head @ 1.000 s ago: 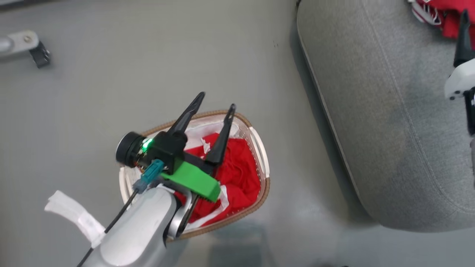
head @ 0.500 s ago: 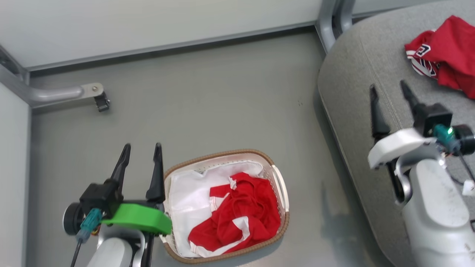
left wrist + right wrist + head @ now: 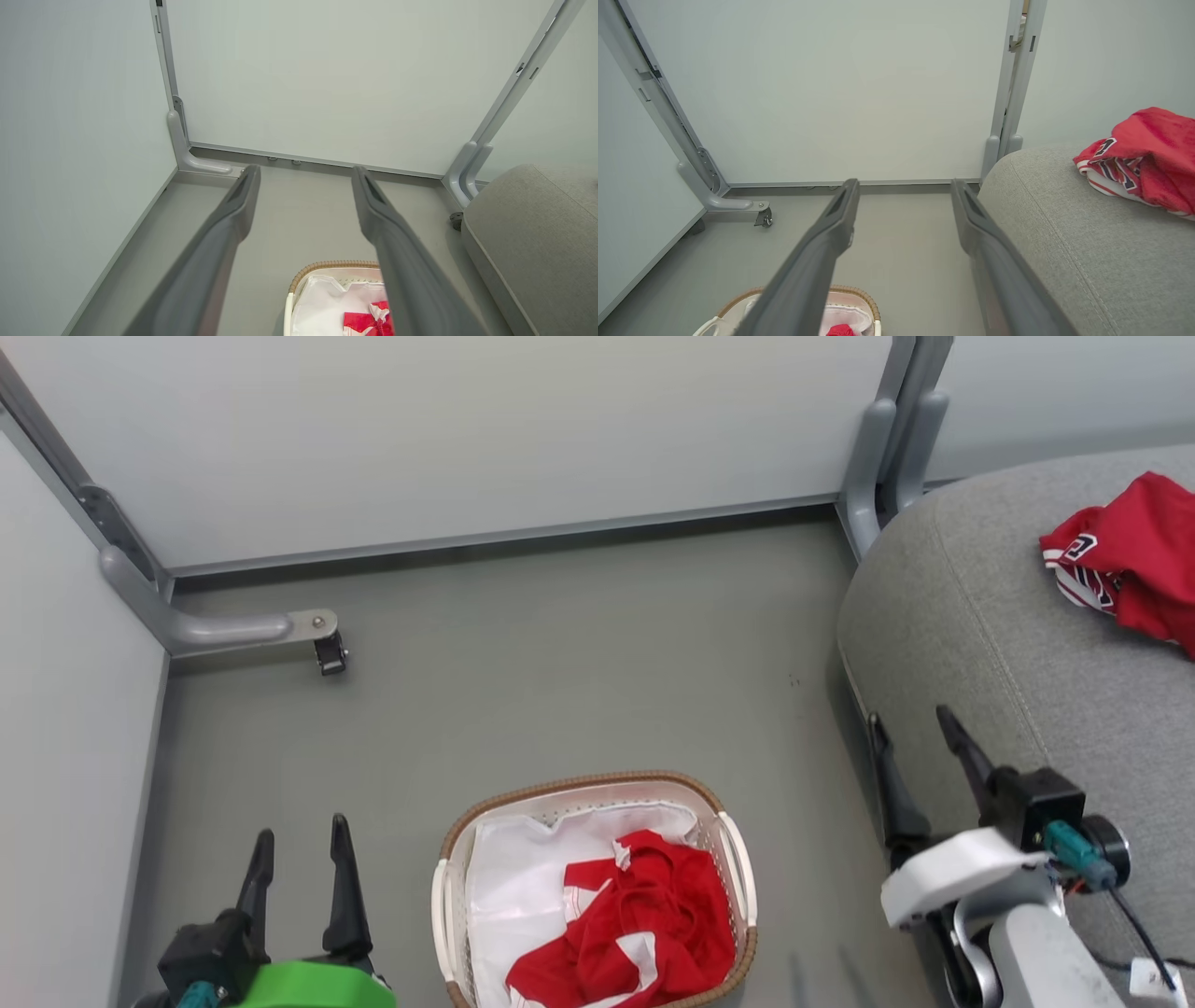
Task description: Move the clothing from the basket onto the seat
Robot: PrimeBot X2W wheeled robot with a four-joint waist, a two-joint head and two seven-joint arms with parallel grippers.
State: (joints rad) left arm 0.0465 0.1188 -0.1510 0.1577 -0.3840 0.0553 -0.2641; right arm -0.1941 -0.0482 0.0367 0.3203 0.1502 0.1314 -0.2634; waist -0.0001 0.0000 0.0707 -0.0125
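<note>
Sitting roughly halfway, judging by the red jersey (image 3: 1134,551) lying on the grey seat (image 3: 980,616) at upper right and the red shorts (image 3: 653,924) waiting in the basket (image 3: 579,784) at bottom centre, with left gripper (image 3: 301,829) and right gripper (image 3: 907,715) both hovering spread and empty.

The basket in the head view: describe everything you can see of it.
The basket is a small oval tub of white perforated plastic with a brown woven rim and a white handle at each short end. It stands upright on the grey floor, its near side cut off by the head view's bottom edge. A white liner sheet lies inside, with a crumpled red garment with white trim on it, toward the robot's right. It stands apart from the grey seat.
</note>
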